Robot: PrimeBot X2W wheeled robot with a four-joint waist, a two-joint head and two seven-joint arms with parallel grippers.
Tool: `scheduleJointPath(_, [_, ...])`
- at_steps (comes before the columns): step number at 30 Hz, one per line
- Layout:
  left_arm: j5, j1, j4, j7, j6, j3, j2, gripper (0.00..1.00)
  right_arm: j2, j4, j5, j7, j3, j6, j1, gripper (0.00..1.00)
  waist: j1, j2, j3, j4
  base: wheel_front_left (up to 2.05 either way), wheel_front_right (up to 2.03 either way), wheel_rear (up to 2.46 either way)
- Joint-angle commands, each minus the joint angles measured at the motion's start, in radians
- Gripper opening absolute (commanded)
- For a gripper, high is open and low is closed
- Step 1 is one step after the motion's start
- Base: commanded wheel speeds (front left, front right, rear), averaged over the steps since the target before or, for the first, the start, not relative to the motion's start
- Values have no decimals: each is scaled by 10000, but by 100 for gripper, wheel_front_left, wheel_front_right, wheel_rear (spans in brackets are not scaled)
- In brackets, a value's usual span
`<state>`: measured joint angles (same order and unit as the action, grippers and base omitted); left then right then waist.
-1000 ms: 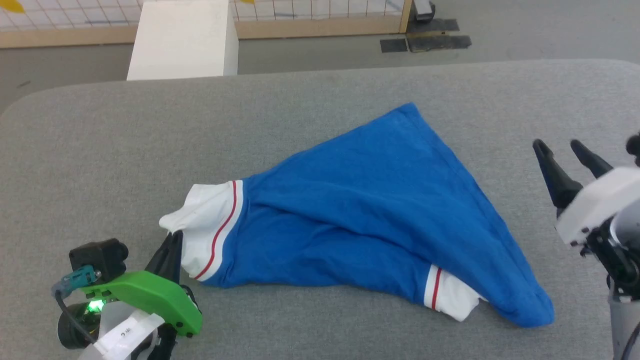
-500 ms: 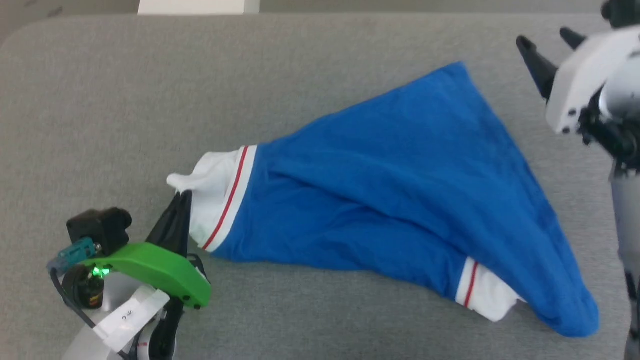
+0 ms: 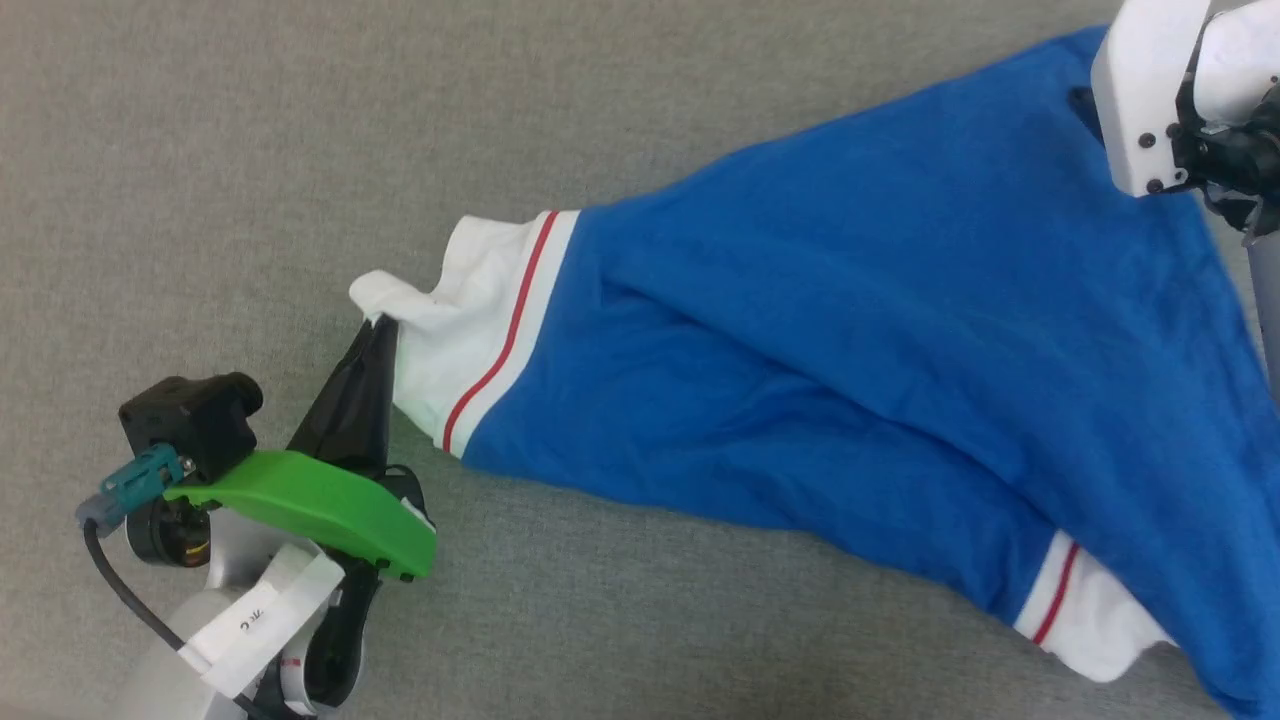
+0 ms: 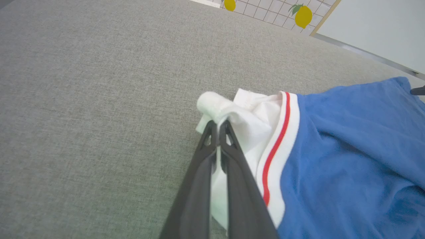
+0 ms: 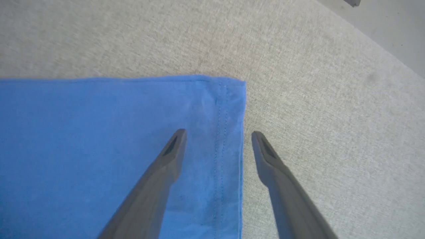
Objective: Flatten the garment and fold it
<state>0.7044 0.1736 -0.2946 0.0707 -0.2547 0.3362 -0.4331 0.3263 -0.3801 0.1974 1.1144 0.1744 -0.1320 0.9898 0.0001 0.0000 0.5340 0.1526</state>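
The royal-blue garment [image 3: 850, 330] lies rumpled on the grey padded table [image 3: 200, 150], lettering hidden. A white sleeve with a red stripe [image 3: 490, 300] points left; a second white cuff [image 3: 1090, 625] peeks out at the lower right. My left gripper [image 3: 378, 325] is shut on the white sleeve tip [image 4: 215, 106]. My right gripper [image 5: 215, 132] stands open above the garment's hemmed blue corner [image 5: 229, 99], one finger over the cloth, the other over bare table. In the head view its white wrist housing [image 3: 1150, 90] sits at the top right, hiding the fingers.
Grey fabric table stretches to the left and front of the garment. In the left wrist view a tiled wall panel with lemon pictures [image 4: 303, 15] and a pale board [image 4: 375, 30] stand beyond the table's far edge. Floor [image 5: 391, 20] shows past the table corner.
The head camera has tilted down and closer, shifting the whole picture. My right gripper has come in from the table's right side to over the garment's far blue corner. The left gripper keeps its hold on the sleeve.
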Motion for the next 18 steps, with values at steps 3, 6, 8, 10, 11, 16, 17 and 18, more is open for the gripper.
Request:
scheduleJointPath(3, [-120,290,23,-132,101,7,120,0,93,-29,-219,372,123,13,204,100,-1,0,789,496,0,0,0])
scheduleJointPath(6, [-104,331,82,-197,124,10,157,0,94,-3,-267,545,247,13,178,100,-1,0,958,528,0,0,0])
scheduleJointPath(8, [-92,341,116,-236,138,7,170,0,75,12,-213,622,342,13,123,100,-1,0,1029,531,0,0,0])
scheduleJointPath(10, [-85,352,151,-265,150,10,177,0,67,-14,-130,772,423,13,66,100,-1,0,1074,525,0,0,0])
scheduleJointPath(11, [-84,357,171,-276,154,13,180,0,54,-32,-63,873,415,13,52,100,-1,0,1089,514,0,0,0])
scheduleJointPath(16, [-69,401,256,-279,161,26,179,0,-1,3,48,1155,114,13,62,0,-1,0,1035,462,0,0,0])
scheduleJointPath(17, [-65,407,278,-275,157,21,172,0,-15,28,30,1157,19,13,70,0,-1,0,992,441,0,0,0])
scheduleJointPath(18, [-66,410,295,-273,154,19,163,0,-22,48,6,1156,-34,13,75,0,-1,0,943,418,0,0,0])
